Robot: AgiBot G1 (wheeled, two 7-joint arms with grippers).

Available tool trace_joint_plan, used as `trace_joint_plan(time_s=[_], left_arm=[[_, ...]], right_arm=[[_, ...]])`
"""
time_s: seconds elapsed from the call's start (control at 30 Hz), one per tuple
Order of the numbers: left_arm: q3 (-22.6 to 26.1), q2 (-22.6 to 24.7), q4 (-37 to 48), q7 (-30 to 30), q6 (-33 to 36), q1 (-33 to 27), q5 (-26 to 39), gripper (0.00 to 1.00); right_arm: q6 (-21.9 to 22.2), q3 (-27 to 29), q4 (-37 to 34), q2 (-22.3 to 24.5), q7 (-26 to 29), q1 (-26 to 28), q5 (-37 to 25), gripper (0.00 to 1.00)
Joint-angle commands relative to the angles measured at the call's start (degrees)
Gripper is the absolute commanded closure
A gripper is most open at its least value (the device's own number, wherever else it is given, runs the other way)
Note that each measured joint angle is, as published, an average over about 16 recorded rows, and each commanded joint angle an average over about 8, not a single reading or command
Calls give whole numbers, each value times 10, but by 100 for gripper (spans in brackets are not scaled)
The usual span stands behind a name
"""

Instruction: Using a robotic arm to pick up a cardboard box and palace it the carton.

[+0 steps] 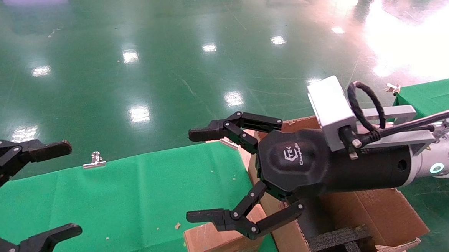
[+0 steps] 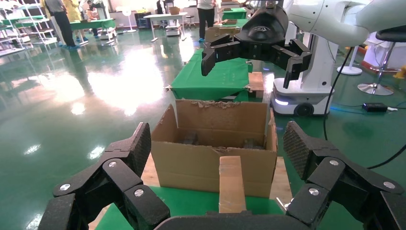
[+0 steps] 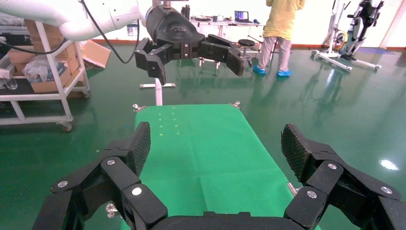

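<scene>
The small brown cardboard box (image 1: 215, 241) rests on the green table (image 1: 128, 200), right against the left wall of the large open carton (image 1: 386, 213). In the left wrist view the box (image 2: 231, 184) shows as a narrow strip in front of the carton (image 2: 210, 158). My right gripper (image 1: 197, 175), on the white arm with the teal ring, hovers open and holds nothing; its lower finger is high above the box. The right wrist view shows only the green cloth between the open right gripper (image 3: 215, 148). My left gripper (image 1: 66, 188) stands open over the table's left end, facing the carton.
Black foam inserts (image 1: 338, 243) lie inside the carton. A metal clip (image 1: 94, 160) pins the cloth at the table's far edge. A second green table (image 1: 434, 95) stands to the right. Shiny green floor surrounds everything; a wheeled white base (image 2: 301, 96) stands beyond the carton.
</scene>
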Motion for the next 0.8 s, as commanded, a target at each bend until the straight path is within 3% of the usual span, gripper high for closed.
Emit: trace_joint_plan(time_s=[0.03,0.4,0.47,0.67,0.7,0.8], left_arm=[[0,0,0,0,0,0,0,0],[0,0,0,0,0,0,0,0],[0,0,0,0,0,0,0,17],[0,0,0,0,0,0,0,92],[0,0,0,0,0,0,0,98],[0,0,0,0,0,0,0,100]], right_arm=[[0,0,0,0,0,0,0,0],[0,0,0,0,0,0,0,0],[0,0,0,0,0,0,0,0],[0,0,0,0,0,0,0,0],[0,0,0,0,0,0,0,0],[0,0,0,0,0,0,-1,0]])
